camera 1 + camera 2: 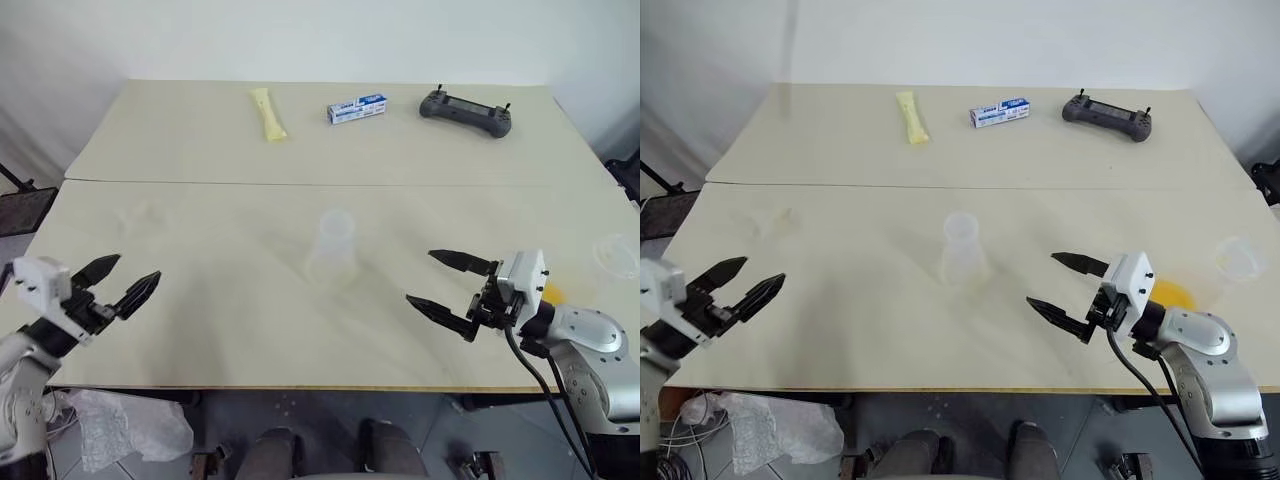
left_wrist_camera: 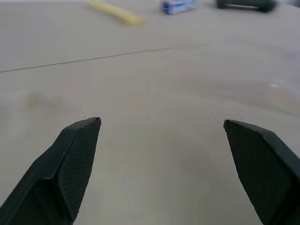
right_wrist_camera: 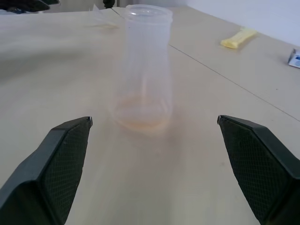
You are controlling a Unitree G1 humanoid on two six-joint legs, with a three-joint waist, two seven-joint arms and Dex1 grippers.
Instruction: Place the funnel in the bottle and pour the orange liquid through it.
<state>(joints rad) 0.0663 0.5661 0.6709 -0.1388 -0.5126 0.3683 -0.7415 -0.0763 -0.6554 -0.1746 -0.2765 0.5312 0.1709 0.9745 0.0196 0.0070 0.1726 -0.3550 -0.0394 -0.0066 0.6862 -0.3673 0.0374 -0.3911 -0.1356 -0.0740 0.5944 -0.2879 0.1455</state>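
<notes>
Nearest me, at the front edge of the table (image 1: 200, 330), both tools hang just above the wood with nothing in them: my left gripper (image 1: 128, 285) sits at the near left corner, its two black fingers spread wide, and my right gripper (image 1: 1065, 290) sits toward the near right, fingers equally wide apart and aimed across at the bottle (image 1: 963, 250). Just behind the right wrist a patch of orange liquid (image 1: 1170, 294) shows, and I cannot tell what holds it; a wide clear cup (image 1: 1240, 258) stands a little beyond, near the right edge. The bottle is upright in the middle of the table, between the two arms and apart from both; in the right wrist view a faint orange tint sits at its base. A faint clear shape to the far left (image 1: 770, 220) may be the funnel, though I cannot be sure. My worry is exactly that: clear plastic on pale wood is hard to read, so I could close beside the funnel, or nudge the light bottle over while reaching. Along the far edge lie a pale yellow packet (image 1: 268, 113), a small blue box (image 1: 357, 108) and a dark controller (image 1: 466, 111).
</notes>
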